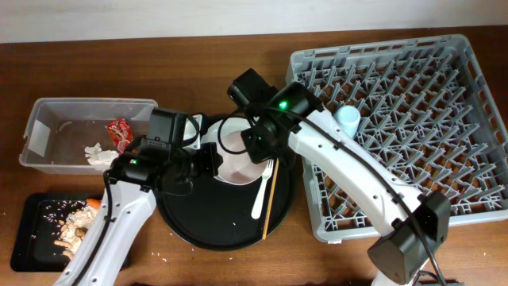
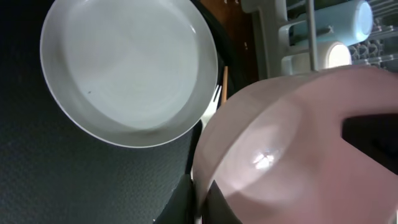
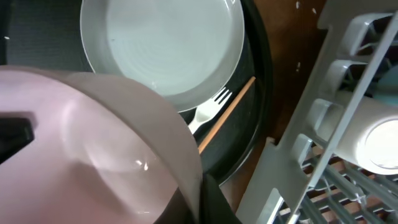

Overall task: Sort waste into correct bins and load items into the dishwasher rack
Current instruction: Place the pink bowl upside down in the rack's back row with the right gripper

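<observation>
Two arms meet over the round black tray (image 1: 198, 226) on a brown wooden table (image 1: 198, 24), with a pale wall strip behind. The rack (image 1: 381, 44) at right has a blue cup (image 1: 348, 119) in it, and the clear tub (image 1: 48, 127) at left holds the wrapper (image 1: 121, 129) and napkin (image 1: 99, 155). The plate (image 3: 168, 43), fork (image 1: 262, 195) and chopstick (image 1: 271, 202) lie on the tray, while the left gripper (image 2: 202, 193) and right gripper (image 3: 196, 193) both pinch the pink bowl (image 2: 292, 137) by its rim over the tray.

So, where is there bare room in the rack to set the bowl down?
The dishwasher rack shows only bare pegs over its middle and right side. Its left edge holds the light blue cup and cream cup. The round black tray is crowded: plate, fork, chopstick, the held bowl above; only its near-left part is bare.
</observation>
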